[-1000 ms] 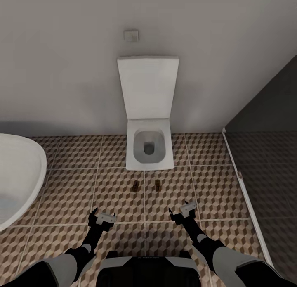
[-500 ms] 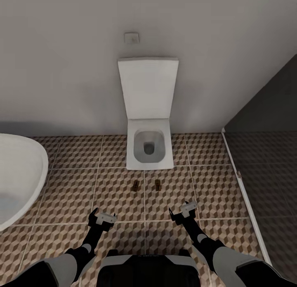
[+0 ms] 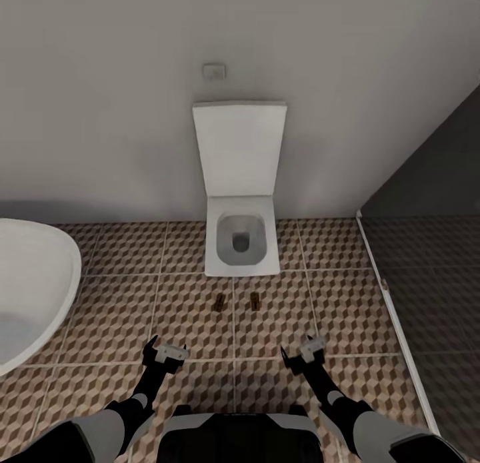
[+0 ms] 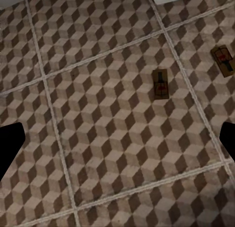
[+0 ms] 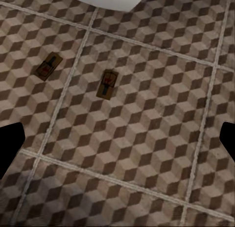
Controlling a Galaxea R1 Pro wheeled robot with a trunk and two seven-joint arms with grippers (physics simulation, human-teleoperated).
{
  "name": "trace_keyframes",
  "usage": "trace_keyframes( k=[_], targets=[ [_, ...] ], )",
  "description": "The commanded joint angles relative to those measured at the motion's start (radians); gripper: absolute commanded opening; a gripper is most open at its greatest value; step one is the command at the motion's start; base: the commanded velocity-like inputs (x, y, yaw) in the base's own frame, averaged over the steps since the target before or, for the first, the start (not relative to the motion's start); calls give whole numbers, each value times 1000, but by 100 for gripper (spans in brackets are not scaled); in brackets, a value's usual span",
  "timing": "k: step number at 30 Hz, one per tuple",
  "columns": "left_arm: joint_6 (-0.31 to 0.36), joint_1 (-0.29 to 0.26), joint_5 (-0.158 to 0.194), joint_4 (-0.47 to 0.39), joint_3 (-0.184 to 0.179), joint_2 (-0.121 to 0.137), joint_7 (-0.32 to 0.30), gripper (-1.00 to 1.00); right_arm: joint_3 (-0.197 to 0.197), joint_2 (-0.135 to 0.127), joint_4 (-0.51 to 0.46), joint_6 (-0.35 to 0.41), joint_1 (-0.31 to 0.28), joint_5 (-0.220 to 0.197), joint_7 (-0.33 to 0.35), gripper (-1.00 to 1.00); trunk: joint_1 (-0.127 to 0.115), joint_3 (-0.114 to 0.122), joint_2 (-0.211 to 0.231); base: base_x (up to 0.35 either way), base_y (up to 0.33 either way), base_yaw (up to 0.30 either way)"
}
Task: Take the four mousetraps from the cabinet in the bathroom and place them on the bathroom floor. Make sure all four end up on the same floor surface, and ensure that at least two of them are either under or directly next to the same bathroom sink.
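On the bathroom floor (image 3: 120,296) two mousetraps (image 3: 220,302) lie unmoved, while the spread, empty right gripper (image 3: 301,354) has drifted rightward.

Pretty clearly a home bathroom: a white square-bowled toilet (image 3: 241,240) with its lid up against a plain grey wall, a small pale flush plate (image 3: 214,70) above it, the curved rim of a white tub (image 3: 40,276), probably a bathtub, and brown-and-beige cube-patterned floor tiles (image 3: 120,303).
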Motion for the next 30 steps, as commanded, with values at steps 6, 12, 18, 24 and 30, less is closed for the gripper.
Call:
trace_keyframes(
  k=[6,12,18,24,30],
  targets=[
    [-5,22,3,4,-9,2,4,100,-3,-5,1,-4,22,8,-6,100,1,8,-1,0,0,0],
    [-7,58,3,4,-7,13,4,100,-3,-28,0,-9,32,-5,-5,100,1,16,-1,0,0,0],
    [-11,100,3,4,-7,33,4,100,-3,-43,0,-11,39,-60,-2,100,1,24,-1,0,0,0],
    [-33,155,3,4,-7,63,3,100,-3,-54,1,-13,49,-153,2,100,1,32,-1,0,0,0],
    [-101,199,3,4,-7,97,4,100,-3,-61,2,-37,68,-193,5,100,1,40,-1,0,0,0]
  ],
)
